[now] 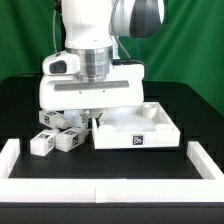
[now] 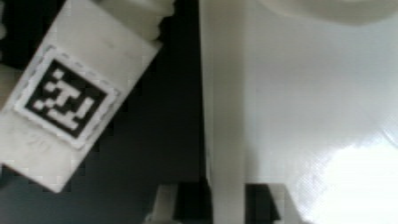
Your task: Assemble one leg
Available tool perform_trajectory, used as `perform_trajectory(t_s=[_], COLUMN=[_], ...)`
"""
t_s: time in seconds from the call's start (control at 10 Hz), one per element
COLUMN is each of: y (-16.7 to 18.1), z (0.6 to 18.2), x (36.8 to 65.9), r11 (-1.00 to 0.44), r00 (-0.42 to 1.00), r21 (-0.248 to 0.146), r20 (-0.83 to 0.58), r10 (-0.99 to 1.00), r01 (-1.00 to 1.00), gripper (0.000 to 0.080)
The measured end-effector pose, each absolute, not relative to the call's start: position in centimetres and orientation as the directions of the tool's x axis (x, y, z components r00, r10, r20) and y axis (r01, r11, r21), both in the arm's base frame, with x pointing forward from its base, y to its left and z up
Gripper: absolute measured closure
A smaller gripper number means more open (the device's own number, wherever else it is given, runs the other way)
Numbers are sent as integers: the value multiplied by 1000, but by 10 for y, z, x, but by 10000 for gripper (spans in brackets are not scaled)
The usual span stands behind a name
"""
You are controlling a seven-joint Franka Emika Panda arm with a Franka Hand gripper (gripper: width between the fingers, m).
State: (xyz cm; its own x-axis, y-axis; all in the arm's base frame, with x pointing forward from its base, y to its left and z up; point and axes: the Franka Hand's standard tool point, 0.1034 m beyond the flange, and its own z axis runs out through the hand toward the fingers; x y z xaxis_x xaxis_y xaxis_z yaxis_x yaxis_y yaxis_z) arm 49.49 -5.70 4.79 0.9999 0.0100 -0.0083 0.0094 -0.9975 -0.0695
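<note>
Shows a white robot hand (image 1: pixel 93 112) held low at the centre of the exterior view, over the left edge of a large white rimmed panel (image 1: pixel 140 128) on a black bench (image 1: pixel 200 125), seemingly straddling the panel's wall to steady or shift it ahead of fitting a leg. Has the fingers clamped on that wall. Places the leg (image 1: pixel 42 143), a stubby tagged block, loose among similar blocks (image 1: pixel 68 140) at the lower left of the exterior view, near the panel, probably kept there within easy reach.

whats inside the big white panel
Bare white floor and round white corner sockets show inside the panel; the corner beside the gripper is covered by the gripper body, so that part cannot be checked.
</note>
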Motion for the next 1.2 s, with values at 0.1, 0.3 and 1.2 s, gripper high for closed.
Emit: perform_trajectory(t_s=[0.1,0.3,1.2], y=[-57,-57,-21], z=[47,45,9], x=[494,495,590], r11=[-998,-998,-996], r00=[1000,1000,996], r21=[-69,-69,-33], r20=[-9,-14,19], r10=[9,7,-88], r01=[9,6,-88], gripper=[745,745,745])
